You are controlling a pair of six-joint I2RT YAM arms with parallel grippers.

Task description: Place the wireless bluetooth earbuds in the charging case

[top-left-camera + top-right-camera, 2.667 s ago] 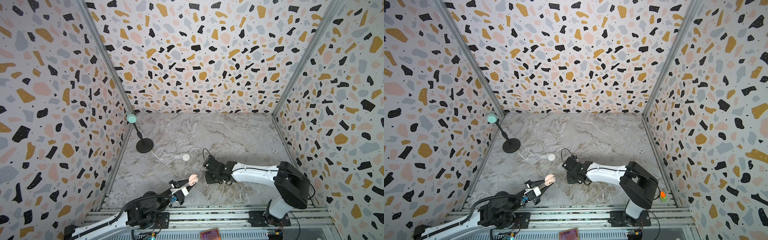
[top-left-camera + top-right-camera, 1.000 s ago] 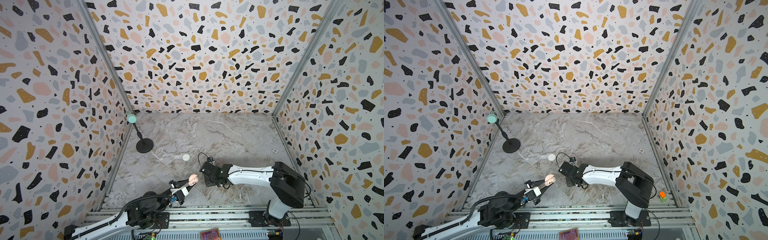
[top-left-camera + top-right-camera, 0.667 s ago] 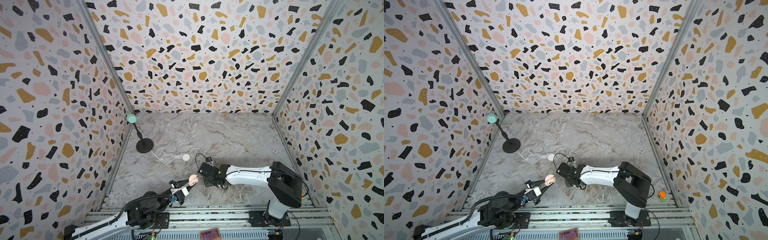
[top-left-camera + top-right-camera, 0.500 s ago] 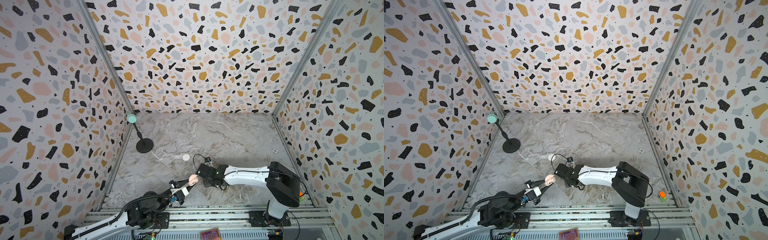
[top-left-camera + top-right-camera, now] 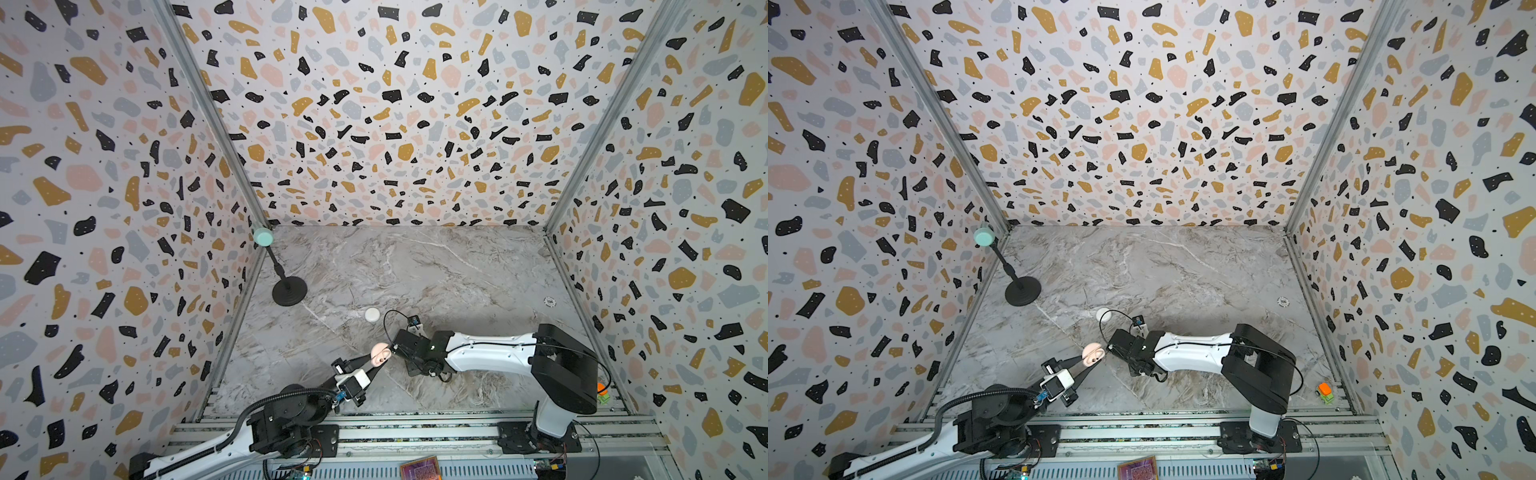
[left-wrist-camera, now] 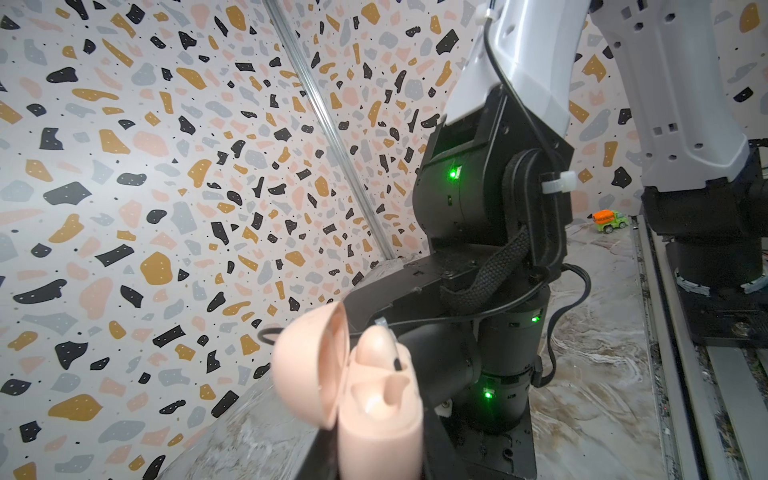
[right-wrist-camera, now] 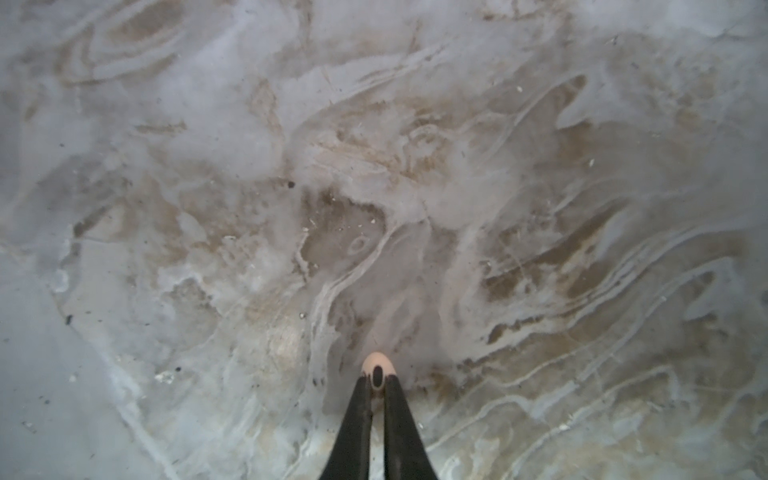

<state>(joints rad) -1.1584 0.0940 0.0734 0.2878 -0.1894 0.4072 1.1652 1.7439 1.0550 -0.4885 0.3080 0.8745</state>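
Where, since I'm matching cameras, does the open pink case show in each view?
In both top views: pink case low, near the middle.
Left wrist: close foreground, lid open.
Right wrist: absent; pink earbud instead.
Shared landmark: orange toy truck, top and left wrist views.

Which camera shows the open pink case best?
The left wrist view. There the pale pink round plastic charging case looms close, lid open, inner wells visible. In both top views the case is only a small pink blob. The right wrist view misses it, showing instead the tiny pale pink earbud pinched in the right tool.
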